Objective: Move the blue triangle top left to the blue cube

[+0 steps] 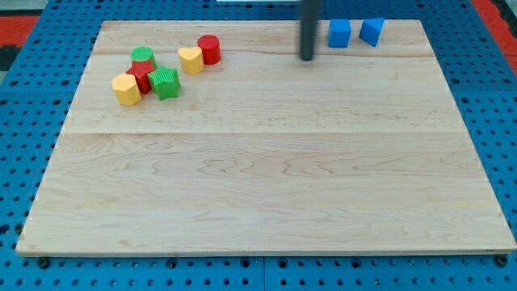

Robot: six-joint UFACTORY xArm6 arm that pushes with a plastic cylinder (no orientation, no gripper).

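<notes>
2 blues, blue cube (pixel 339 33) and blue triangle (pixel 371 31), top wooden board (pixel 266 162); my tip (pixel 307 58) left.

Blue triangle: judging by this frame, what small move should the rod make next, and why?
Probably carry my tip around to the view's right of the blue triangle. It is now left of the blue cube, which sits between tip and triangle, so any push from here would hit the cube first.

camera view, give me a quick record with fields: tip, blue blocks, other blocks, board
tip: my tip is moving just left of the blue cube, apart from it
blue blocks: blue triangle right of the cube, small gap between
other blocks: green, red and yellow cluster at the view's upper left
board: wooden board
</notes>
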